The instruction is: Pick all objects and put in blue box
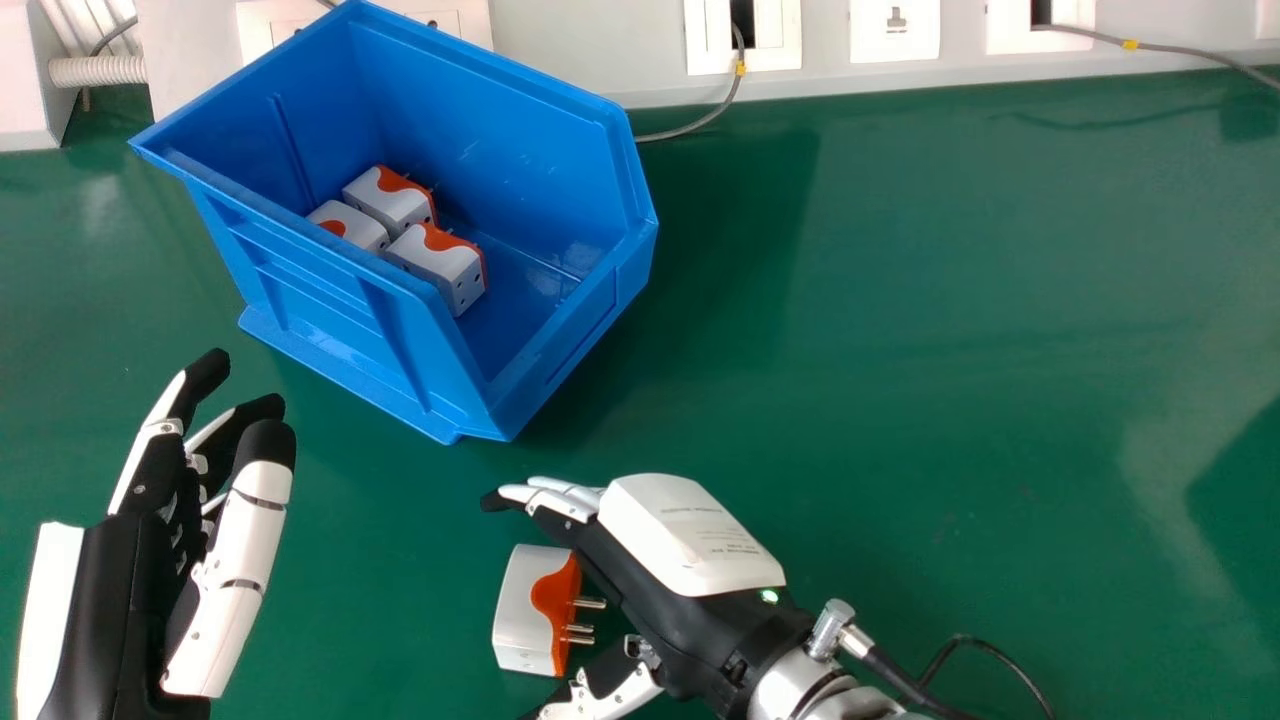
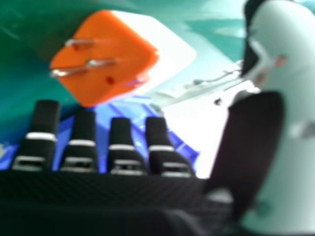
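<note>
Holding our right hand [image 1: 650,595] unclenched, we have the plug [image 1: 555,600] just left of it, near on the table [image 1: 950,350]. It looks light, rigid, slick; we should pinch its casing [image 1: 520,610], avoiding the prongs [image 1: 590,603]. Our left hand [image 1: 125,600] is relaxed, at left.

Left hand [image 1: 125,600]: matte black body, white side panel [image 1: 50,610], white finger shells with rounded black tips. Right hand [image 1: 640,580]: black body, white rounded cover [image 1: 690,535] with small grey print, green light [image 1: 769,597] near the wrist. Silver forearm [image 1: 795,688] – metal connector [image 1: 830,628], black cable [image 1: 900,677]. Thumb [image 2: 293,172] white with black pad; fingers [image 2: 83,130] black, pale-banded.
</note>
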### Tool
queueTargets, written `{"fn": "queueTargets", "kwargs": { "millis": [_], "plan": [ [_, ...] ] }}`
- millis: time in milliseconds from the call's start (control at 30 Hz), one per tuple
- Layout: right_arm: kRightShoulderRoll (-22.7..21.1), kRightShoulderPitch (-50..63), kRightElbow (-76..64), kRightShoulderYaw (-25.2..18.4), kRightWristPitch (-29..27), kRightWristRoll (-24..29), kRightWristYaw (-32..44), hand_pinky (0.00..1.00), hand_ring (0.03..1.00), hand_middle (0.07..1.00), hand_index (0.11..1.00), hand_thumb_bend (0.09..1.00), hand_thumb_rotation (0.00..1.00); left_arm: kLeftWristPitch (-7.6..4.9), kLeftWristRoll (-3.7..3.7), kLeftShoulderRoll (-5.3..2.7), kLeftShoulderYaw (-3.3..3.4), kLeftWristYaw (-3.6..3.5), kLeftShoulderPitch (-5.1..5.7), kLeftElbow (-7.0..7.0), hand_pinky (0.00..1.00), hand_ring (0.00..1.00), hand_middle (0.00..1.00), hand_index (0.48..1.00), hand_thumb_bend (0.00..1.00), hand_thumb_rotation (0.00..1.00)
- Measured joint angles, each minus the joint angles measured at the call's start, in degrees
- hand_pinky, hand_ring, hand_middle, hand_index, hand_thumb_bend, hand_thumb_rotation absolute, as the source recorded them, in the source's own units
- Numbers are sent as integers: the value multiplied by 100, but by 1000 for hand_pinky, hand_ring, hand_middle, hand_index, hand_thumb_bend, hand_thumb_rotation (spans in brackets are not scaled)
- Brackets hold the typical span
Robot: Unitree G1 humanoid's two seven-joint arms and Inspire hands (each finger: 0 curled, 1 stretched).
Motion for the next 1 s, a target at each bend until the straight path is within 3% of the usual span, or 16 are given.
{"fn": "queueTargets", "kwargs": {
  "millis": [1000],
  "plan": [
    [182, -481, 536, 124, 302, 128, 208, 748, 868, 894, 845, 610, 120, 111, -15, 1, -17, -21, 12, -71, 781, 841, 830, 908, 523, 794]
  ]
}}
